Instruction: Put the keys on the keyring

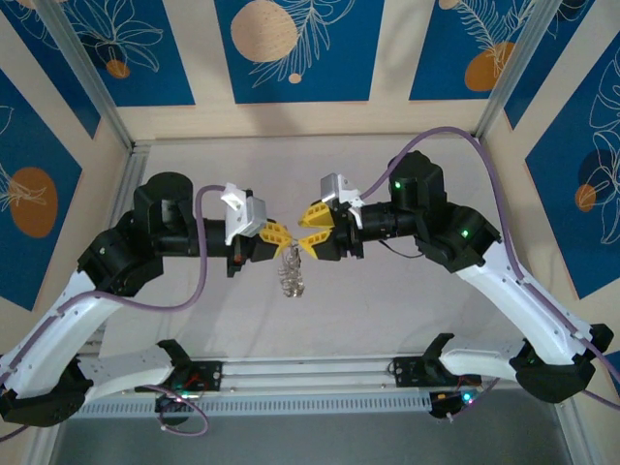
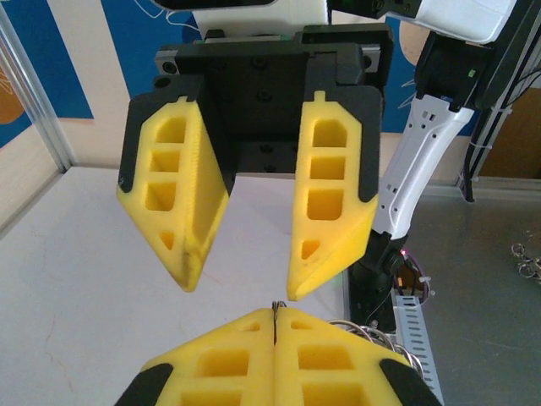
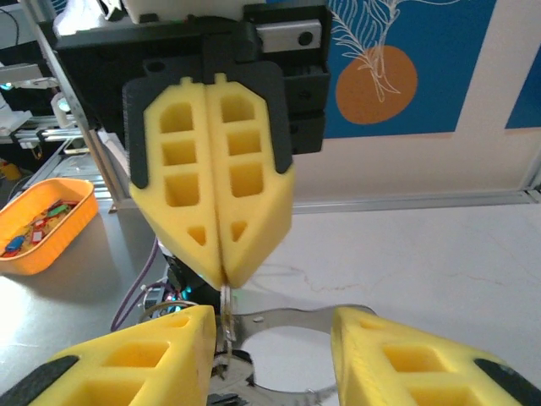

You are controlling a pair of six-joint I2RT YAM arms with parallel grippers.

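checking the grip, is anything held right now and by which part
The left gripper, shut, pinches the keyring by its thin rim between its tips; the rest hangs below. The right gripper is open, holding nothing.

Passage through the centre is barred by the left pincer (image 1: 287,235) and right pincer (image 1: 303,231), set tip to tip, and by the keyring (image 1: 291,276) hung just below them. Bare worktop (image 1: 291,165) is left open toward 12 o'clock, and a narrower strip toward 6 o'clock.

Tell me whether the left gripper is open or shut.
Shut. The left gripper's yellow fingers press flat together with no gap, pinching the keyring that hangs below them.
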